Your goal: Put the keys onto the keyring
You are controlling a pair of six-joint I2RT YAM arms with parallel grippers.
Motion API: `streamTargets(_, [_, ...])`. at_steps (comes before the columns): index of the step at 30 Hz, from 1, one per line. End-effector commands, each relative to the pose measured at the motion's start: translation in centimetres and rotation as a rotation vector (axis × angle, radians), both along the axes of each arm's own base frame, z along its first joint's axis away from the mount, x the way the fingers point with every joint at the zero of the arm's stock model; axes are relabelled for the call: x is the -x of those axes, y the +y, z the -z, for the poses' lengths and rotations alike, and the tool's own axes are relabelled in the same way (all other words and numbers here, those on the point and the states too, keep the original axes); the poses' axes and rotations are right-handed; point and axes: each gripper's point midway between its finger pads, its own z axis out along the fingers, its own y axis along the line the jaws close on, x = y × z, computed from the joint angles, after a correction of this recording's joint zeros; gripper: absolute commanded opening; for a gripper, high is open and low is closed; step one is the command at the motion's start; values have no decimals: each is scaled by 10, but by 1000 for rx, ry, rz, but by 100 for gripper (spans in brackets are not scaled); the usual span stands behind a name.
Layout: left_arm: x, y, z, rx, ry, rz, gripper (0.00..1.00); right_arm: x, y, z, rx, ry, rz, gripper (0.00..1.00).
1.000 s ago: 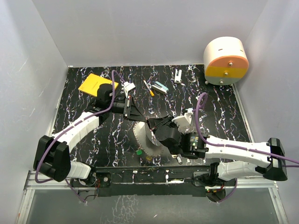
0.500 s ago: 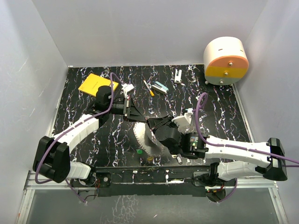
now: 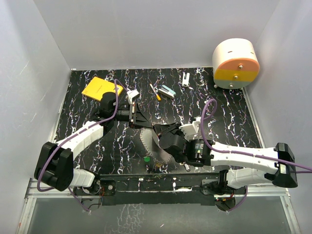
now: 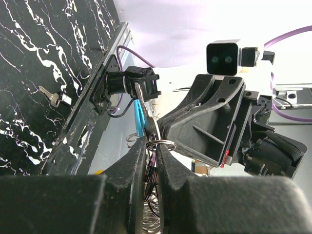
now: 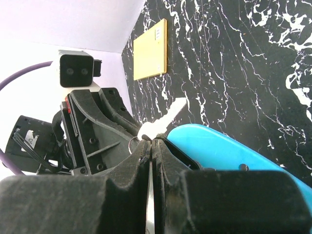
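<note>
A green-headed key (image 3: 146, 159) hangs from the keyring and, well to its right, a silver key (image 3: 186, 167) lies on the worktop's near edge, apart from the arms. Just beyond them, the two claws meet tip to tip above the black marbled surface. The left claw (image 4: 152, 144) pinches the thin wire of the keyring (image 4: 165, 143), and a blue key's head curves away beside the right claw (image 5: 151, 144). The right claw's fingers are pressed together against the ring, though whether they grip the wire cannot be told. Farther back sit a yellow pad (image 3: 100, 87), an orange-and-white pen (image 3: 155, 91), a teal-and-white block (image 3: 168, 91) and, in the far right corner, a white, orange and yellow drum (image 3: 235, 63).
</note>
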Motion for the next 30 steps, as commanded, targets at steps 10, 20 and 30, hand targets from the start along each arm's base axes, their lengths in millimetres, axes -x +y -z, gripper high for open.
streamTargets(10, [1,0,-26,43,-89,-7,0,9,7,2,-73,32,3,8])
streamTargets(20, [4,2,-21,12,-112,-3,0,6,1,-10,-86,5,30,8])
streamTargets(30, [8,4,-20,9,-113,5,0,3,-4,-16,-85,-21,49,8])
